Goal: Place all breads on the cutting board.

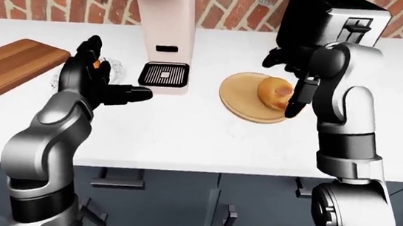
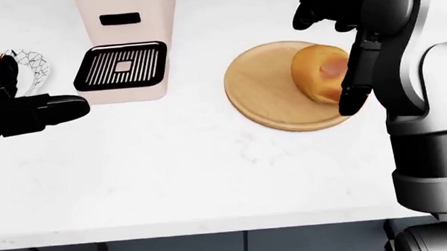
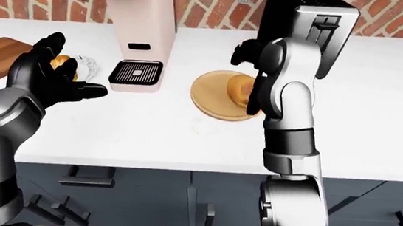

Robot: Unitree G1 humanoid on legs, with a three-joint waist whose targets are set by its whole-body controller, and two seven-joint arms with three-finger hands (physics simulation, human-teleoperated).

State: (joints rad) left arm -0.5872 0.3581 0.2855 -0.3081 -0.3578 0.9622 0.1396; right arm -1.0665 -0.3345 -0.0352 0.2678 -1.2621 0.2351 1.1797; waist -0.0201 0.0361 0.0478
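Now bread (image 2: 321,72) on round board (image 2: 263,88), right robot hand (image 2: 325,10) just above, fingers spread.

A round golden bun (image 2: 320,72) with a reddish patch on top lies flat on the right half of the board (image 2: 263,88), a round pale wooden disc lying on the white desk (image 2: 210,170). A second bread (image 3: 62,63), small and orange-brown, shows only in part by a patterned dish (image 2: 29,64) at the left.
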